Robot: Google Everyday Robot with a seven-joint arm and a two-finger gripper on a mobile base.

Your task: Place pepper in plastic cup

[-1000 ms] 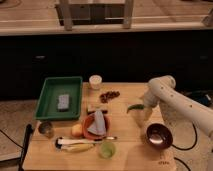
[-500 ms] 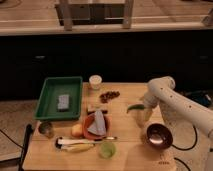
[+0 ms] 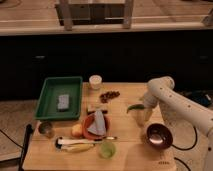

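The tool (image 3: 141, 110) hangs at the end of the white arm, right of the frame's centre. It points down at the right side of the wooden worktop (image 3: 127, 152). The green pepper (image 3: 134, 107) sticks out leftward from the tool's tip. It apparently rests on the rim of a pale, clear plastic cup (image 3: 141, 119). How far open the tool is, and whether it actually grips the pepper, I cannot tell, because the two merge in this view. The pepper looks raised off the wood, not lying on it, which suggests it is propped on the cup.

The cup stands just up and left of the brown bowl (image 3: 159, 135). The green tray (image 3: 52, 107), at left, is well apart from this work.
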